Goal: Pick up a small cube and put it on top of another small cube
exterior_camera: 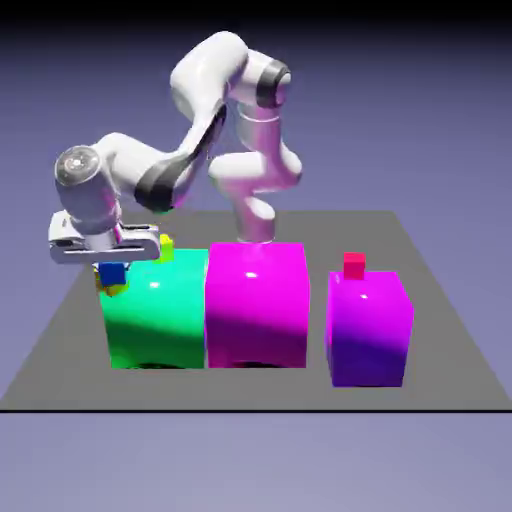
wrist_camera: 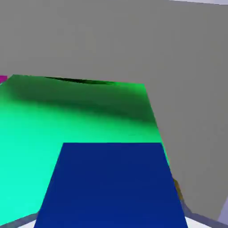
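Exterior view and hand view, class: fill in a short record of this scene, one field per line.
hand: at the green block's left top edge in the exterior view
small blue cube: between the fingers, fills the lower hand view
yellow cube: just under the blue one, contact unclear
red cube: on the purple block
magenta block: in the middle

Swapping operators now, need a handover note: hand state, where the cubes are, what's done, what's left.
Hand: shut on the small blue cube, which fills the lower part of the hand view.
Position: the hand hangs at the corner of the big green block on the exterior view's left. A sliver of the golden-yellow cube peeks out just under the blue one; a lime-yellow cube sits further back on the green top.
Done: blue cube grasped and brought over the golden-yellow cube.
Left: whether they touch can't be told; confirm alignment, lower, open the hand, retreat.
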Controlling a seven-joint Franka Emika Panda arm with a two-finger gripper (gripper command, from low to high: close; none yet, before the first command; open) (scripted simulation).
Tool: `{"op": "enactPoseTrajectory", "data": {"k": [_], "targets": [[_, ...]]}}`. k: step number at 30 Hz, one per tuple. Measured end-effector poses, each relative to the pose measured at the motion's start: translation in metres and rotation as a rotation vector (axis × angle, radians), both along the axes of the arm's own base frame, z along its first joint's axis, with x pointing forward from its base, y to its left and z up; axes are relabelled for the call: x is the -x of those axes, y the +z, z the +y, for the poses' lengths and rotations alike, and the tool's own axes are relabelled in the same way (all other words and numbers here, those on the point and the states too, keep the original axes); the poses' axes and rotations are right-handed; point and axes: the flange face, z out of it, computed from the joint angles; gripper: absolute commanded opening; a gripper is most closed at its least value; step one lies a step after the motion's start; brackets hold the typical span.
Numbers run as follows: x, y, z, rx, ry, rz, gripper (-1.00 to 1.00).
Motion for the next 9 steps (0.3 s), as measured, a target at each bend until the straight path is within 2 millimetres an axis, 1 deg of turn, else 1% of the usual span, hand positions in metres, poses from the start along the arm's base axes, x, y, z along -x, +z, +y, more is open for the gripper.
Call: {"op": "enactPoseTrajectory", "data": {"k": [1,5,6,8,9], "targets": [[0.000,0.000,0.000,0.000,0.000,0.000,-1.00],[0.018,-0.052,-0.001,0.000,0.000,0.000,-1.00],[0.023,-0.064,0.000,0.000,0.000,0.000,1.00],[0.023,-0.064,-0.001,0.002,0.001,0.000,1.00],[0.018,-0.052,-0.001,0.002,0.001,0.001,1.00]]}}
